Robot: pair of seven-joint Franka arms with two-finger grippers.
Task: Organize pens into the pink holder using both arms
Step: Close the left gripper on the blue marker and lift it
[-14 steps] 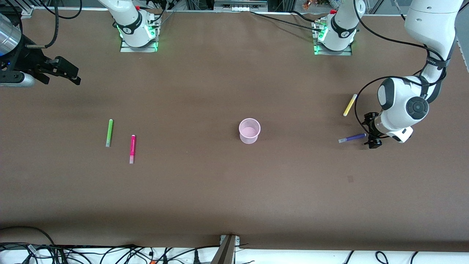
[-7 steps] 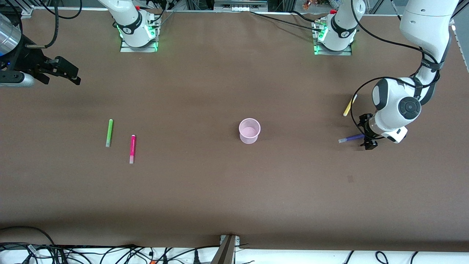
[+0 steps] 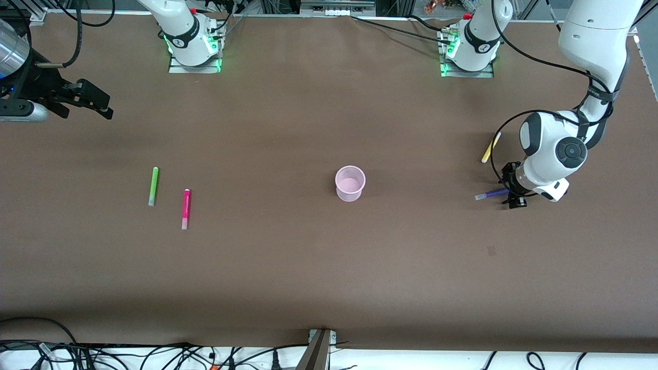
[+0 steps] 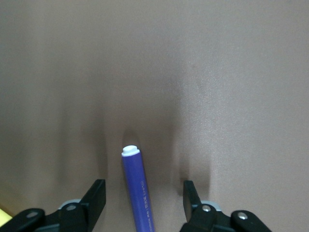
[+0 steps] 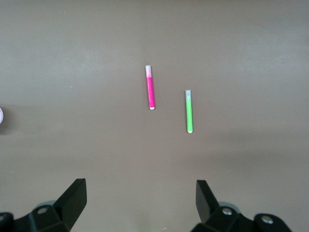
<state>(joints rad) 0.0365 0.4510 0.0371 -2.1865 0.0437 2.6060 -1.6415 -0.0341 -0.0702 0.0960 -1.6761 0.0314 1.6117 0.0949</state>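
The left gripper (image 4: 144,203) is down at the table with its jaws spread, a finger on either side of the purple pen (image 4: 138,188) and touching neither side. That pen is a thin, smooth, rigid plastic barrel, probably light and prone to roll, so pinching mid-barrel looks safest. The yellow pen (image 3: 491,147) lies at its 12 o'clock, the translucent pink holder (image 3: 350,183) well away at 9 o'clock. The green pen (image 3: 153,186) and magenta pen (image 3: 185,208) lie past it. The right gripper (image 5: 140,203) waits over the table's end, jaws apart.
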